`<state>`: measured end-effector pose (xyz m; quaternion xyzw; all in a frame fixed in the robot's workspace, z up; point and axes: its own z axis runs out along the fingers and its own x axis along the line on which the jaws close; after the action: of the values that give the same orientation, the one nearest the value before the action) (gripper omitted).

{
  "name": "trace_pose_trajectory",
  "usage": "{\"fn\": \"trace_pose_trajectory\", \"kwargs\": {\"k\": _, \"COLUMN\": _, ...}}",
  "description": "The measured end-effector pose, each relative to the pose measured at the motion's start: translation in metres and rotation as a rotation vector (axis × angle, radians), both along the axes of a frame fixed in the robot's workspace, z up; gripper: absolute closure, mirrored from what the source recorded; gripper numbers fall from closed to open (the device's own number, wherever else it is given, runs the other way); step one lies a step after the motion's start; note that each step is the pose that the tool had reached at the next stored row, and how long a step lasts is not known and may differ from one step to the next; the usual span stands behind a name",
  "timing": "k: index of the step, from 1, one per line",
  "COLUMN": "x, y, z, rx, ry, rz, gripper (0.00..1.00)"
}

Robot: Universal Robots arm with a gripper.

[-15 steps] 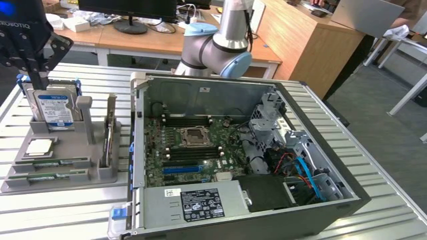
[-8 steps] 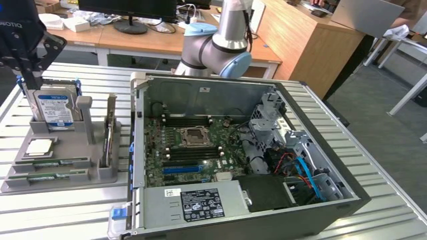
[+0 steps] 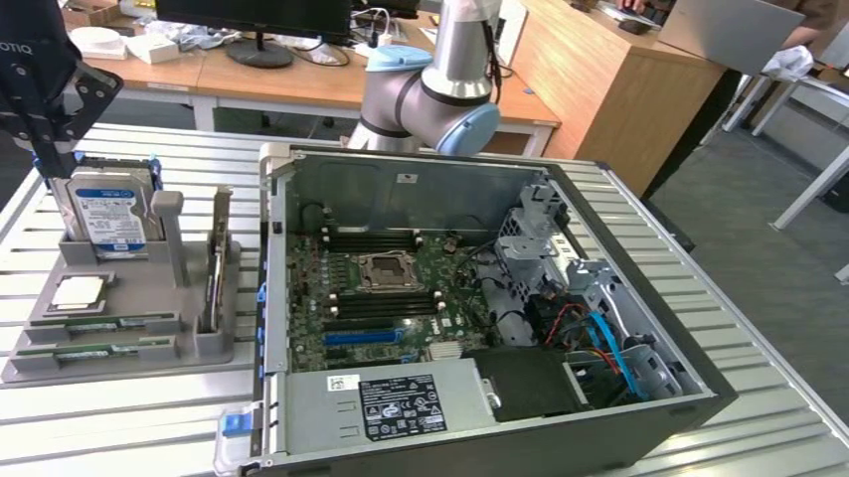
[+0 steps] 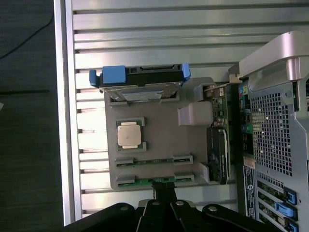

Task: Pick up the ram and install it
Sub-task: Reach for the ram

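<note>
Two ram sticks, thin green boards, lie side by side in slots at the front of the grey holder tray (image 3: 159,298): one ram (image 3: 99,323) (image 4: 152,161) and a second ram (image 3: 93,350) (image 4: 154,180). My black gripper (image 3: 54,164) (image 4: 164,192) hangs high over the tray's back end at the exterior view's left, above the hard drive. Its fingers are pressed together with nothing between them. In the wrist view the fingertips overlap the nearer ram stick, well above it.
On the tray also sit a blue-labelled hard drive (image 3: 109,214) (image 4: 140,84), a square silver processor (image 3: 78,290) (image 4: 129,135) and an upright card (image 3: 215,268) (image 4: 217,145). The open computer case (image 3: 623,328) lies to the exterior view's right, motherboard slots (image 3: 378,241) exposed.
</note>
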<state>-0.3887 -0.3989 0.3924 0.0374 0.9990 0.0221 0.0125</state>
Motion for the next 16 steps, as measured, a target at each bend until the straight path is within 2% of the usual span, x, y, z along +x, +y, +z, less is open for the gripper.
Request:
{"fn": "trace_pose_trajectory", "kwargs": {"k": 5, "x": 0.000, "y": -0.0016, "z": 0.0000, "rx": 0.0000, "ry": 0.0000, "rz": 0.000, "gripper": 0.90}}
{"fn": "trace_pose_trajectory", "kwargs": {"k": 16, "x": 0.000, "y": -0.0113, "z": 0.0000, "rx": 0.0000, "ry": 0.0000, "rz": 0.000, "gripper": 0.90}}
